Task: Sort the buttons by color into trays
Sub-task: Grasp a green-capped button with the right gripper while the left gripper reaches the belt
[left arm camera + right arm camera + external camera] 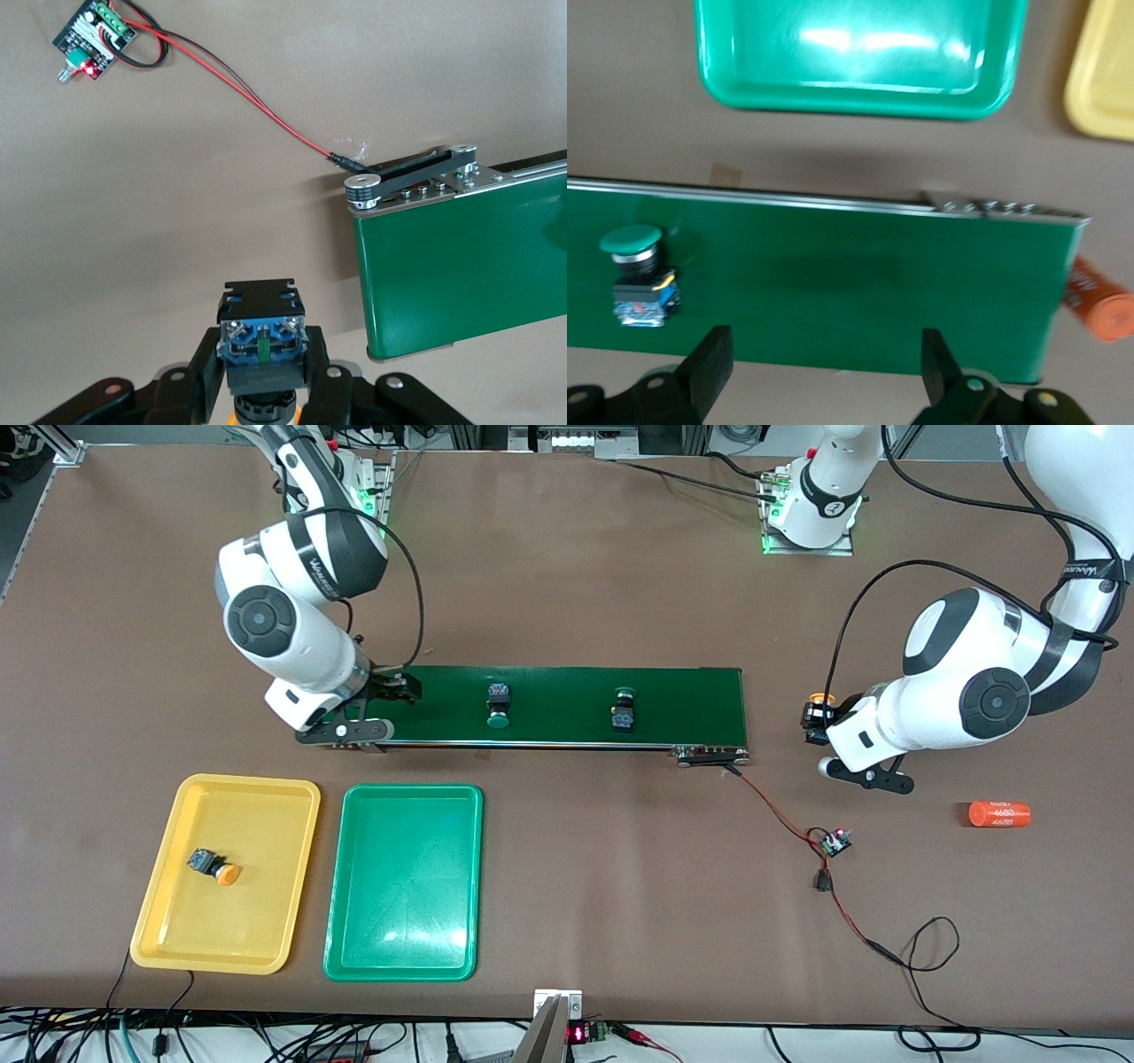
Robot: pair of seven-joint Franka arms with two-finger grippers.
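Two green buttons lie on the dark green belt (558, 684): one (499, 705) toward the right arm's end, also in the right wrist view (640, 276), the other (624, 710) toward the left arm's end. My right gripper (413, 689) (827, 367) hangs open and holds nothing over the belt's end nearest the trays. My left gripper (813, 724) (262, 381) is shut on a yellow-orange button (822, 701) (262, 338) above the bare table off the belt's other end. Another yellow-orange button (215, 866) lies in the yellow tray (239, 921). Beside it, the green tray (403, 886) holds nothing.
An orange cylinder marked 4680 (998, 814) lies on the table toward the left arm's end. A small controller board (836, 841) (89, 40) with red and black wires runs to the belt's roller (363, 188). Another orange cylinder (1100, 307) shows by the belt's end in the right wrist view.
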